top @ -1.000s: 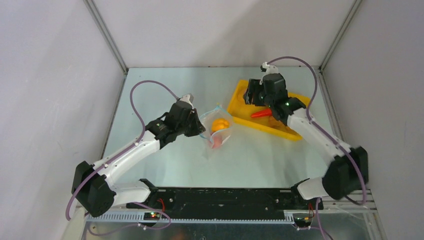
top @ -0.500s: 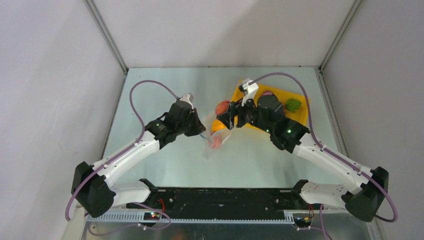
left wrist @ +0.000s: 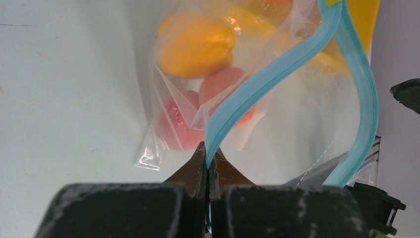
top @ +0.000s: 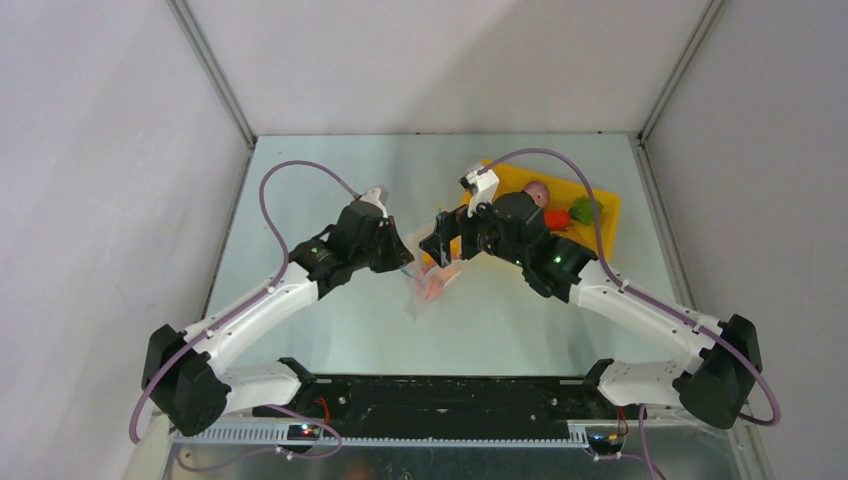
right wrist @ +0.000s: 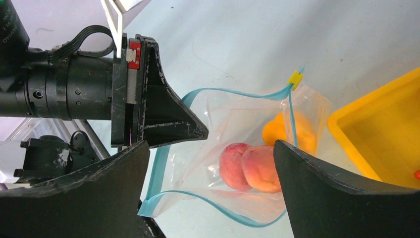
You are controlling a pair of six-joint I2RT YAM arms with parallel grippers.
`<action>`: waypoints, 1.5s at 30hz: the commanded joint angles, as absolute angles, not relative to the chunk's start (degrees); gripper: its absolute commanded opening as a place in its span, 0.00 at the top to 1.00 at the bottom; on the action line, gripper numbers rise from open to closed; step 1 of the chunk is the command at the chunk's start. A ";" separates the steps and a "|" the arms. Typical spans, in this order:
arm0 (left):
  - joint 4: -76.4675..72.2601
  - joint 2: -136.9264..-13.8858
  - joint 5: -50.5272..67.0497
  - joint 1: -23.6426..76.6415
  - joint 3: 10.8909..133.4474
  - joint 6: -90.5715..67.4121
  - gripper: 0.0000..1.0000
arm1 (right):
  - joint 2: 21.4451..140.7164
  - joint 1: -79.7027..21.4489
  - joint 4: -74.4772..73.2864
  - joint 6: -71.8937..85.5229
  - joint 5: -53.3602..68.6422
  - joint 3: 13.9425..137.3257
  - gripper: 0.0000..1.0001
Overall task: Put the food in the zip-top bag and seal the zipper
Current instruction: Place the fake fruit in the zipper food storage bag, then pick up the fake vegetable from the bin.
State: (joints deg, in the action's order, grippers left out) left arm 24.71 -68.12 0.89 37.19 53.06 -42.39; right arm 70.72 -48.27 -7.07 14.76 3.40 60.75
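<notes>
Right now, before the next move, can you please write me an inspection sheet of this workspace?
Surface: pale reflective table.
Job's things: zip-top bag with its mouth open and the zipper unsealed; yellow-orange fruit and peaches inside; onion and carrot not yet bagged, in the yellow tray.
Clutter: nothing seen.
Grippers: left claw shut on the zipper; right claw open, empty, over the bag's mouth.
Cables: a purple cable arches over each arm.
Surroundings: plain white walls.
</notes>
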 commanded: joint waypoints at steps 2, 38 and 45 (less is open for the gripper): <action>23.46 -66.88 2.20 36.89 55.74 -41.22 1.00 | 69.47 -48.60 -3.90 16.02 0.37 61.07 0.01; 23.08 -70.03 4.97 36.87 56.48 -40.89 1.00 | 92.27 -9.35 -18.45 58.28 -21.97 60.93 0.14; 22.53 -70.90 5.89 36.87 56.28 -41.06 1.00 | 99.62 -7.99 -15.99 56.92 -20.67 64.62 0.26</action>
